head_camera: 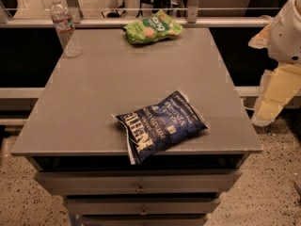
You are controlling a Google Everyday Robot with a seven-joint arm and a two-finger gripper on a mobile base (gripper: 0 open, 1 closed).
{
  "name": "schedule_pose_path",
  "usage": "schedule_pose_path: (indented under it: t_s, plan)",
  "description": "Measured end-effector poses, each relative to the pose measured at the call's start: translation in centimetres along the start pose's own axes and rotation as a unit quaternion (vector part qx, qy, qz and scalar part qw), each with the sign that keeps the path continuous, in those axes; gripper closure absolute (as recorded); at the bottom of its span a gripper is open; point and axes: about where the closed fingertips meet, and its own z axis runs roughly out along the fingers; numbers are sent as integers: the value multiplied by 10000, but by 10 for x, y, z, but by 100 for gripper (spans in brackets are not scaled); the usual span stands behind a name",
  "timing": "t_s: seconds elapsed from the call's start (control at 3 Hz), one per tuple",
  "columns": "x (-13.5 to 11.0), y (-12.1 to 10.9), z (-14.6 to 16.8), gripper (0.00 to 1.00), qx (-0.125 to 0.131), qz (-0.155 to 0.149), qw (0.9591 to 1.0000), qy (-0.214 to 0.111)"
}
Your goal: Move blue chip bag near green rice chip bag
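The blue chip bag (160, 124), dark navy with white lettering, lies flat near the front edge of the grey table (94, 93), its lower corner just over the edge. The green rice chip bag (151, 28) lies at the far edge, right of centre. The two bags are well apart. My gripper (270, 102) hangs off the table's right side, below the white arm joint (289, 32). It is to the right of the blue chip bag, touches neither bag and holds nothing.
A clear plastic water bottle (65, 27) stands upright at the table's far left corner. A metal rail (141, 21) runs behind the table. Drawers (141, 182) sit under the top. Speckled floor lies on both sides.
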Motion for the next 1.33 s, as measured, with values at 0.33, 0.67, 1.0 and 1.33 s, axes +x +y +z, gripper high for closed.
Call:
schedule_pose_path:
  t_s: [0.33, 0.67, 1.0, 1.33]
  plan:
    - [0, 0, 0, 0, 0, 0, 10000, 0]
    - [-19, 6, 34, 0, -244, 109, 9988, -409]
    - [-47, 20, 87, 0, -793, 283, 9902, -1118]
    - [-65, 29, 113, 0, -1130, 354, 9792, -1650]
